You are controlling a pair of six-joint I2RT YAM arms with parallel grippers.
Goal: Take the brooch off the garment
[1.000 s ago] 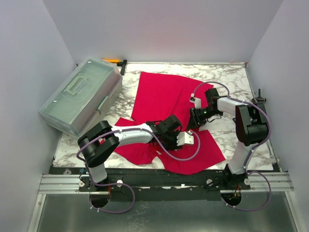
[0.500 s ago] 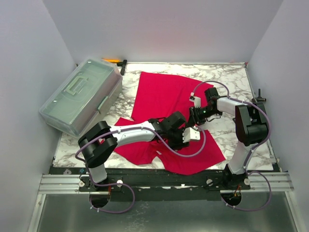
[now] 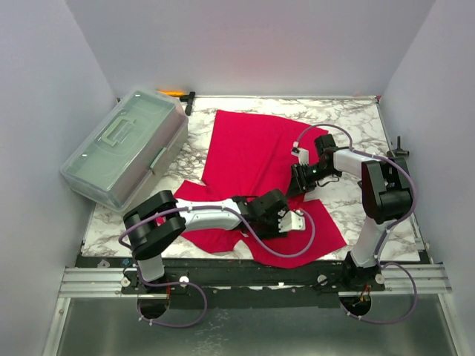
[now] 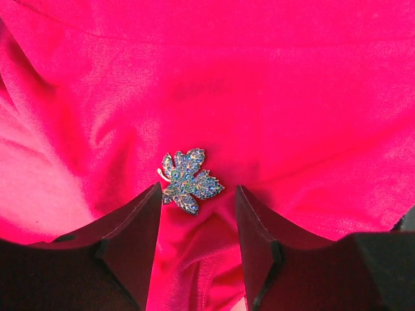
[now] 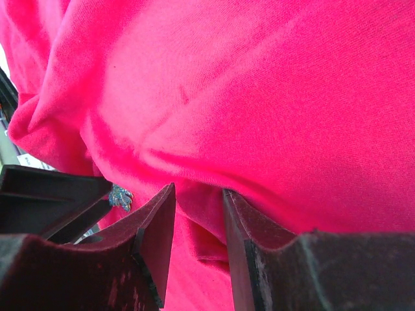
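Located the brooch (image 4: 189,181), a leaf shape set with blue-green stones, pinned to the garment (image 4: 272,78) directly between the fingertips of the left end effector (image 4: 198,190), closer to the finger at the left of the wrist view; cannot tell whether touching. Found that end effector spread apart, straddling the brooch, low over rumpled red cloth. Sighted the same brooch (image 5: 120,196) from the right wrist, just left of the right end effector (image 5: 199,191). Recorded the right end effector drawn nearly together, clamped on a raised fold of the garment (image 5: 272,97). Confirmed from above the right end effector (image 3: 300,182) just beyond the left end effector (image 3: 286,216), the garment (image 3: 249,144) spread over the marbled surface (image 3: 356,119) beyond and beneath both, and a clear lidded box (image 3: 126,144) well to the left of both.
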